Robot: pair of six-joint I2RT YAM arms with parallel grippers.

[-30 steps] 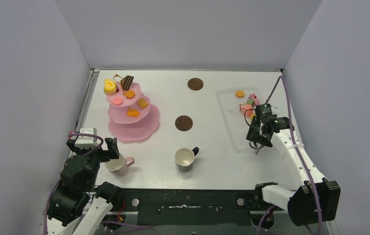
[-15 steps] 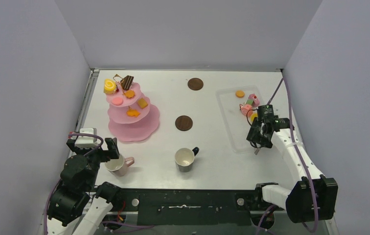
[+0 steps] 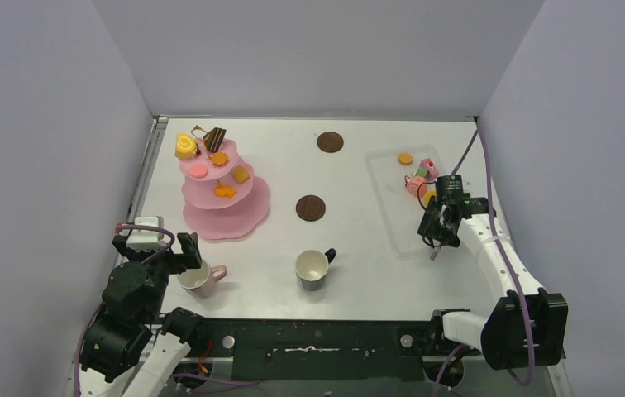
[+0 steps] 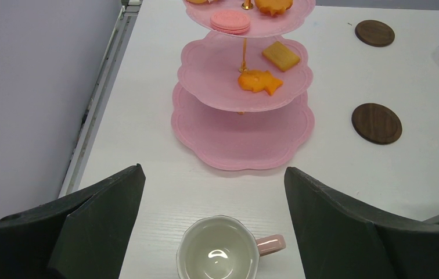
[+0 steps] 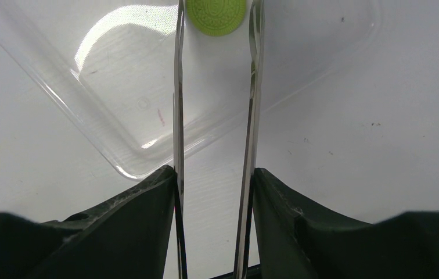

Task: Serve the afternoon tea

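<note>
Tongs sit clenched between the fingers of the right gripper, their two arms running forward from it over the clear tray. A green round pastry lies between their tips at the far end; whether they touch it I cannot tell. The left gripper is released, fingers spread wide, with the pink mug upright on the table below them and touching neither. The black mug stands off to its right. Ahead rises the pink stand with pastries on its upper tiers. Ahead and to the right lie a brown coaster and, farther, a second coaster
</note>
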